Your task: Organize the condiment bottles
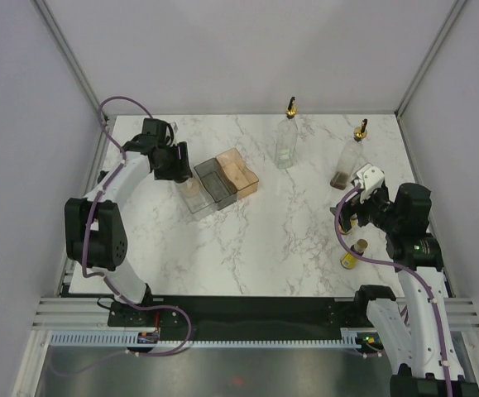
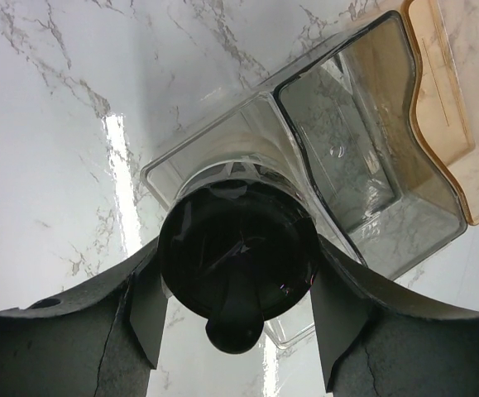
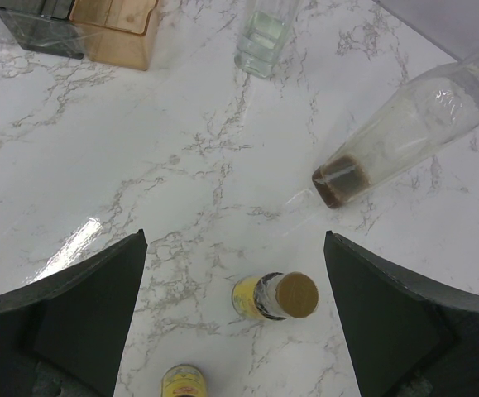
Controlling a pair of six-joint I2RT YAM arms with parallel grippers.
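**Right side, nearest.** The right fingers (image 3: 82, 314) stand spread wide with nothing between them, hanging above the marble surface (image 3: 140, 165). The right wrist view shows two small bottles below the gap. One yellow bottle (image 3: 260, 296) stands upright with a brown cap. A second yellow bottle (image 3: 181, 382) is cut by the lower edge of the frame. In the top view, one of the pair stands in plain sight at lower right. The other is half hidden by the arm and its cable.

**Right side, farther.** A tall bottle (image 3: 404, 132) with dark brown contents at its base lies right of centre in the wrist frame, its top cropped. Only the top view shows its gold spout. The far tall bottle (image 3: 264, 37) shows just its lower body at the top of the wrist frame. The top view shows it whole and upright, near the far edge of the surface.

**Left side.** The left fingers (image 2: 140, 322) are clamped on a black-lidded jar (image 2: 239, 248), one finger at each side of the lid. Only the left wrist view shows this grip, since the arm covers the jar in the top view. The jar is at the far end of the clear bin (image 2: 181, 165); whether it rests on the bin's floor cannot be told. The grey bin (image 2: 371, 165) and the orange bin (image 2: 454, 124) follow side by side, upper left of centre in the top view.
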